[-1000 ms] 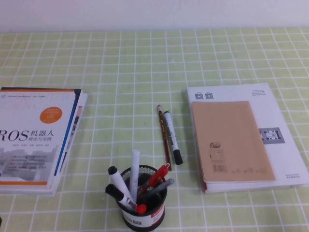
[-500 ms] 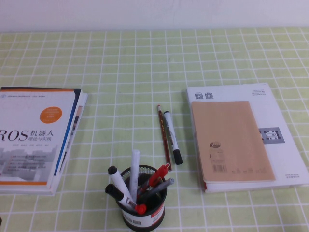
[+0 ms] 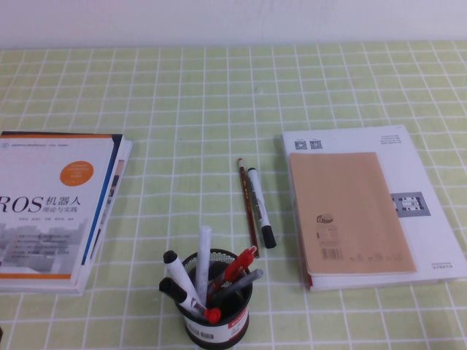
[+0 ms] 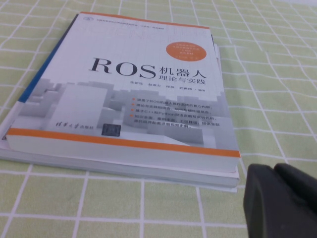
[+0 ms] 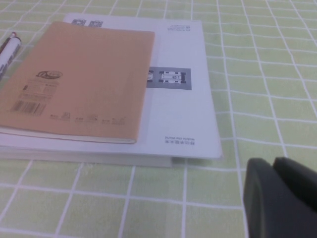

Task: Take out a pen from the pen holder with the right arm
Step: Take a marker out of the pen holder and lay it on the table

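A black mesh pen holder (image 3: 216, 310) stands at the table's near edge in the high view, holding several pens, among them a red pen (image 3: 239, 264), a white marker (image 3: 203, 251) and black-capped markers (image 3: 175, 273). Neither arm shows in the high view. My right gripper (image 5: 274, 168) is shut with nothing in it, low over the cloth near the front right corner of the white book (image 5: 179, 106). Beside the near corner of the ROS book (image 4: 133, 94) rests my left gripper (image 4: 275, 173), its black fingers pressed together and empty.
A pencil (image 3: 246, 205) and a black-capped marker (image 3: 261, 208) lie side by side on the green checked cloth, between the holder and the books. A tan notebook (image 3: 349, 213) lies on the white book (image 3: 430, 182) at the right. The ROS book (image 3: 51, 208) lies at the left.
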You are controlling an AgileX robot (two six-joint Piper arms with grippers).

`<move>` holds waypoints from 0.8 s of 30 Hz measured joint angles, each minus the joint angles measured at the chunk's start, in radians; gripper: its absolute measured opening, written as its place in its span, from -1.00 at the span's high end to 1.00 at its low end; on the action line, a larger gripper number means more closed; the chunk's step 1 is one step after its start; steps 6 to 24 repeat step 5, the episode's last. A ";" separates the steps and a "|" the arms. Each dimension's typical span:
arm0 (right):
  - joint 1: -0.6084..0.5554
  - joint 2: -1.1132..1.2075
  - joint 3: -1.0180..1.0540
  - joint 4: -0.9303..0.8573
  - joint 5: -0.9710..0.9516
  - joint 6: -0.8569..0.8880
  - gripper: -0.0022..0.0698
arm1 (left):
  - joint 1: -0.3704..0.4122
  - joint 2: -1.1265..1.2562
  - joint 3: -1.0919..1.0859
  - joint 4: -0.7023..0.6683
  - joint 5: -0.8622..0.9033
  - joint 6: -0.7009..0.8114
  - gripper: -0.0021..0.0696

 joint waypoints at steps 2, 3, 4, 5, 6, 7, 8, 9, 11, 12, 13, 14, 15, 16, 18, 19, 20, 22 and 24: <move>0.000 0.000 0.000 0.000 0.002 0.000 0.97 | 0.000 0.000 0.000 0.000 0.000 0.000 0.96; 0.000 0.000 0.000 0.000 0.002 0.000 0.97 | 0.000 0.000 0.000 0.000 0.000 0.000 0.96; 0.000 0.000 0.000 0.000 0.002 0.000 0.97 | 0.000 0.000 0.000 0.000 0.000 0.000 0.96; 0.000 0.000 0.000 0.000 0.002 0.000 0.97 | 0.000 0.000 0.000 0.000 0.000 0.000 0.96; 0.000 0.000 0.000 0.000 0.002 0.000 0.97 | 0.000 0.000 0.000 0.000 0.000 0.000 0.96; 0.000 0.000 0.000 0.000 0.002 0.000 0.97 | 0.000 0.000 0.000 0.000 0.000 0.000 0.96; 0.000 0.000 0.000 0.000 0.002 0.000 0.97 | 0.000 0.000 0.000 0.000 0.000 0.000 0.96; 0.000 0.000 0.000 0.000 0.002 0.000 0.97 | 0.000 0.000 0.000 0.000 0.000 0.000 0.96; 0.000 0.000 0.000 0.000 0.002 0.000 0.97 | 0.000 0.000 0.000 0.000 0.000 0.000 0.96; 0.000 0.000 0.000 0.000 0.002 0.000 0.97 | 0.000 0.000 0.000 0.000 0.000 0.000 0.96; 0.000 0.000 0.000 0.000 0.002 0.000 0.97 | 0.000 0.000 0.000 0.000 0.000 0.000 0.96; 0.000 0.000 0.000 0.000 0.002 0.000 0.97 | 0.000 0.000 0.000 0.000 0.000 0.000 0.96; 0.000 0.000 0.000 0.000 0.002 0.000 0.97 | 0.000 0.000 0.000 0.000 0.000 0.000 0.96; 0.000 0.000 0.000 0.000 0.002 0.000 0.97 | 0.000 0.000 0.000 0.000 0.000 0.000 0.96; 0.000 0.000 0.000 0.000 0.002 0.000 0.97 | 0.000 0.000 0.000 0.000 0.000 0.000 0.96; 0.000 0.000 0.000 0.000 0.002 0.000 0.97 | 0.000 0.000 0.000 0.000 0.000 0.000 0.96; 0.000 0.000 0.000 0.000 0.002 0.000 0.97 | 0.000 0.000 0.000 0.000 0.000 0.000 0.96; 0.000 0.000 0.000 0.000 0.002 0.000 0.97 | 0.000 0.000 0.000 0.000 0.000 0.000 0.96; 0.000 0.000 0.000 0.000 0.002 0.000 0.97 | 0.000 0.000 0.000 0.000 0.000 0.000 0.96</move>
